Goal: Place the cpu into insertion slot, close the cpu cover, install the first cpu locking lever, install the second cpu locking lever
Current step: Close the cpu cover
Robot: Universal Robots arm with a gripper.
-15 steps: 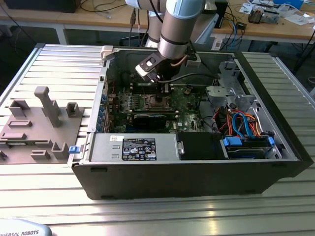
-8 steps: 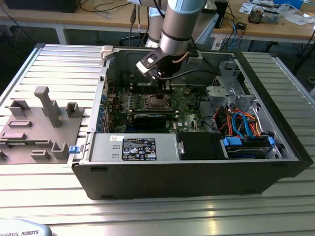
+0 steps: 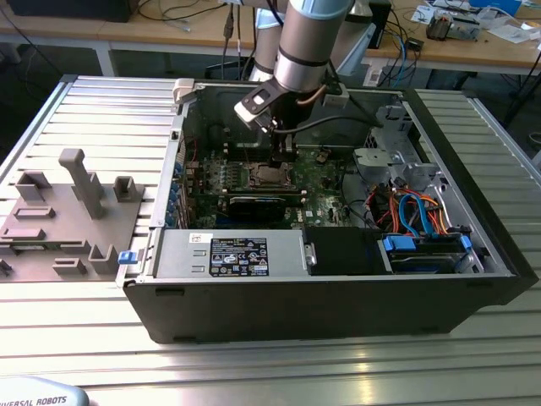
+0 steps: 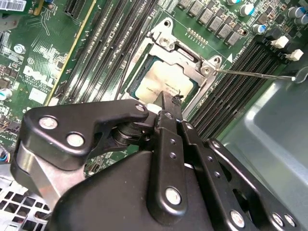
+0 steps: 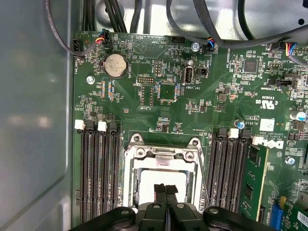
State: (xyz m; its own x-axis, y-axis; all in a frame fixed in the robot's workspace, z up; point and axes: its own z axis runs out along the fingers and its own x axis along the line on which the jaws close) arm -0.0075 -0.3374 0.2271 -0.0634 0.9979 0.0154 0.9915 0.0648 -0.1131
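Open computer case on a slatted metal table, benches behind. The gripper, fingers pressed together, partly hides the cpu.

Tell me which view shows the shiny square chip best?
Second wrist view: the silvery-grey square cpu shows nearly whole. The black gripper hides part in the first wrist view; the exterior view shows the cpu tiny.
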